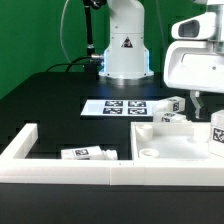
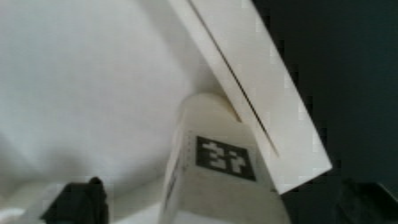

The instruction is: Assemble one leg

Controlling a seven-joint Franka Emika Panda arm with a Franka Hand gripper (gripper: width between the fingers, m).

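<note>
Gripper (image 1: 197, 103) is held over the leg (image 2: 222, 150) on the panel (image 1: 165, 140), fingers apart, nothing clamped. A misaligned closure could tip the leg.

White leg (image 2: 222, 160) with black-and-white square tag, black table (image 1: 50, 105), green backdrop (image 1: 30, 35)
</note>
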